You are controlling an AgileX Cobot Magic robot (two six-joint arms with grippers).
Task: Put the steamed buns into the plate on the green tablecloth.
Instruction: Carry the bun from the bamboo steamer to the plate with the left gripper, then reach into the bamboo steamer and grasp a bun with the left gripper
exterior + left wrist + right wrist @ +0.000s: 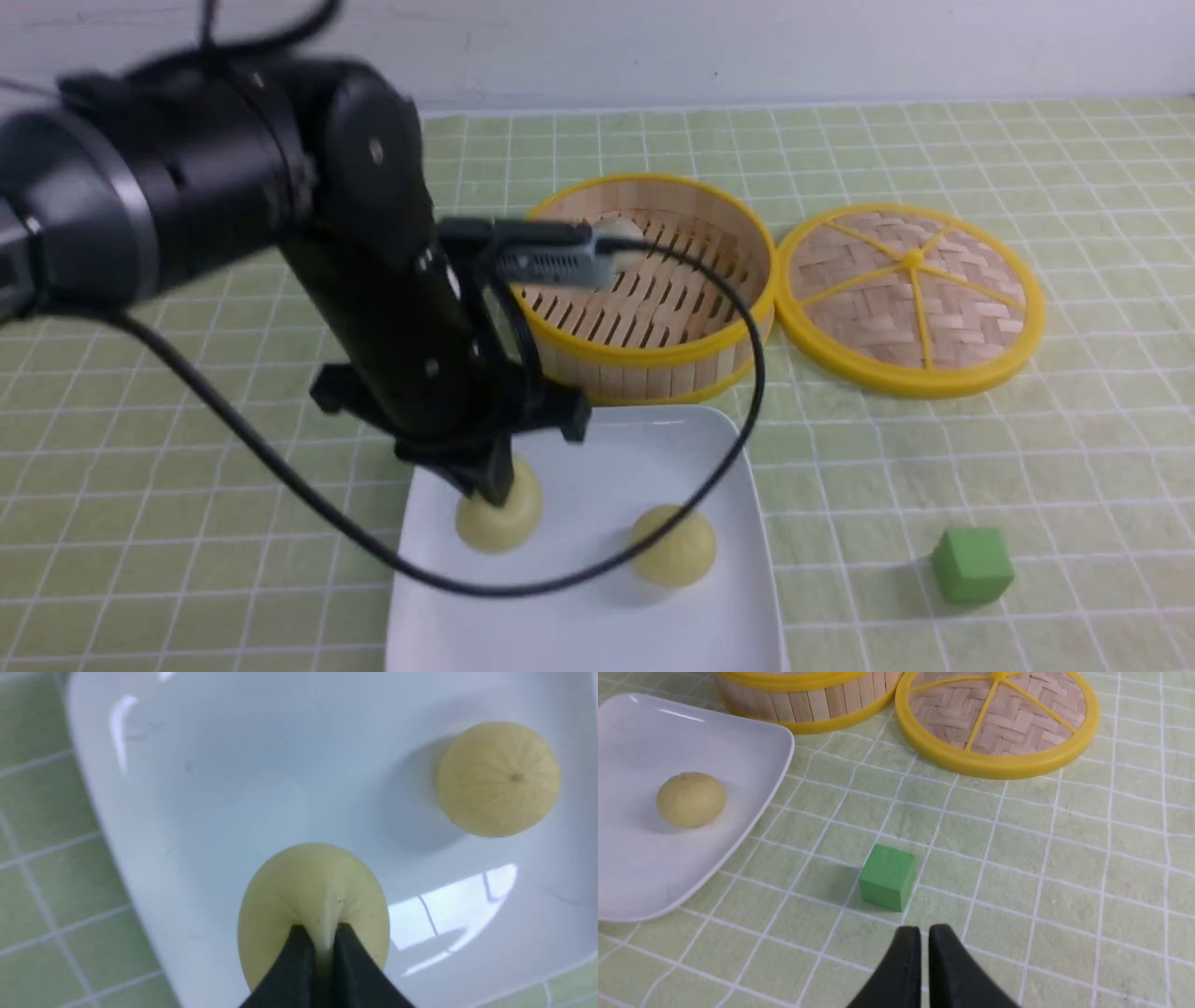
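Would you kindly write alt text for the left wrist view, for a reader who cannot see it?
The left hand pinches the top of a pale yellow bun above the white plate. A second yellow bun sits apart from it in the plate, and the green gridded tablecloth shows at the edges.

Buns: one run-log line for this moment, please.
left gripper: shut on bun, above plate | right gripper: shut, empty | second bun: in plate | third bun: in steamer

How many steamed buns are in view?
3. On the white plate: a loose yellow bun; above it, a pinched yellow bun in the left gripper. An off-white bun, partly hidden, lies in the bamboo steamer.
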